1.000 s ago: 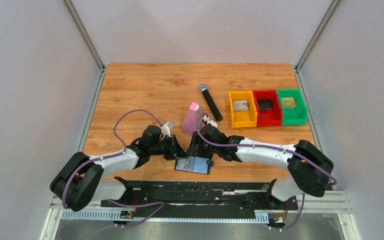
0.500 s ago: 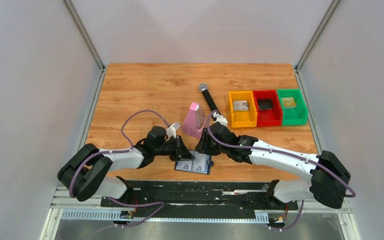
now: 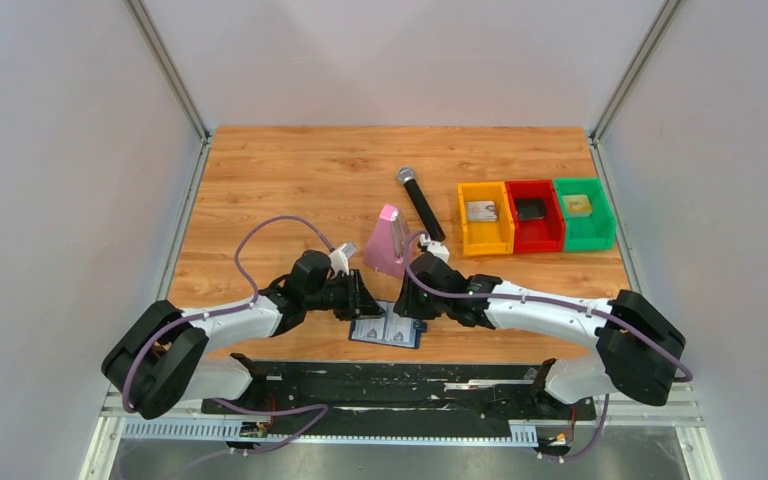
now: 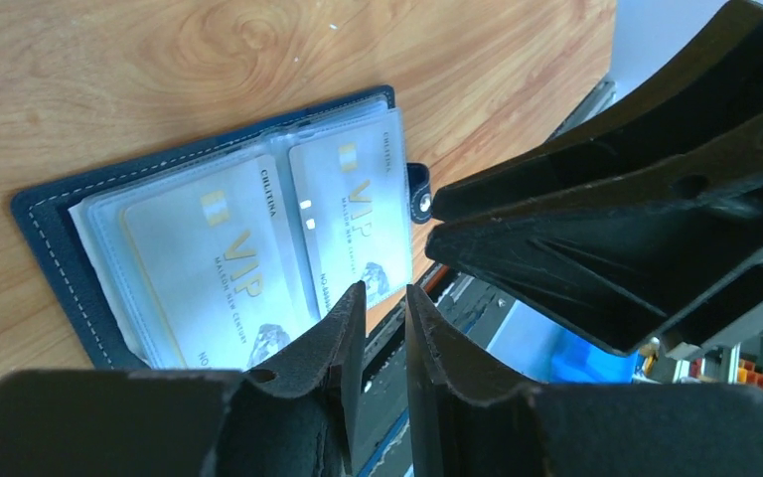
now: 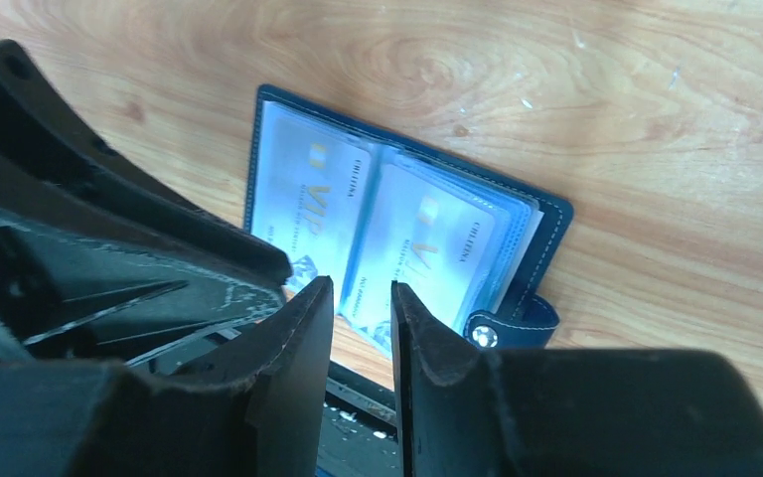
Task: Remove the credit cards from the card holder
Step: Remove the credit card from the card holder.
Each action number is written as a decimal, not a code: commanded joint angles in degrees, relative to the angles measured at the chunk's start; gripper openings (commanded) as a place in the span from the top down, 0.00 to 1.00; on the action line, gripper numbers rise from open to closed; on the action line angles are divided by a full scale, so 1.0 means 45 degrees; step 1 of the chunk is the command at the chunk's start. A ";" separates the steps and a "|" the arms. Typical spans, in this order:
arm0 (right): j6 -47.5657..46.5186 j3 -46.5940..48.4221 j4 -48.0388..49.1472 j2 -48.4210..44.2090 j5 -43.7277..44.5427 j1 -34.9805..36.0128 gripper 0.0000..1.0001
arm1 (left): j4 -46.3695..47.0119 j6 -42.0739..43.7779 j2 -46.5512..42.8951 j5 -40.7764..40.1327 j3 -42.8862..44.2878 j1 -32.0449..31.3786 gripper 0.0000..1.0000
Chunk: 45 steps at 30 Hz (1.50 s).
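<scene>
The navy card holder lies open on the wood near the table's front edge. Its snap tab sticks out at one side. Two pale credit cards marked VIP sit in its clear sleeves, one card on each page, the other beside it. My left gripper hovers above the holder's far part. Its jaws stand a narrow gap apart with nothing between them. My right gripper faces it from the other side, also slightly open and empty. Neither touches a card.
A pink metronome stands just behind the grippers, and a black microphone lies behind it. Yellow, red and green bins sit at the back right. The black base rail runs right below the holder.
The right gripper has drawn back off the holder and its jaws have narrowed. The left jaws have parted slightly. The holder now lies open with its cards showing.
</scene>
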 commanded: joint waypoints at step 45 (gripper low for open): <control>0.0469 -0.1526 0.1184 0.1180 0.0165 -0.0252 0.78 | 0.3376 -0.0514 0.2917 0.0328 -0.0350 -0.0282 0.91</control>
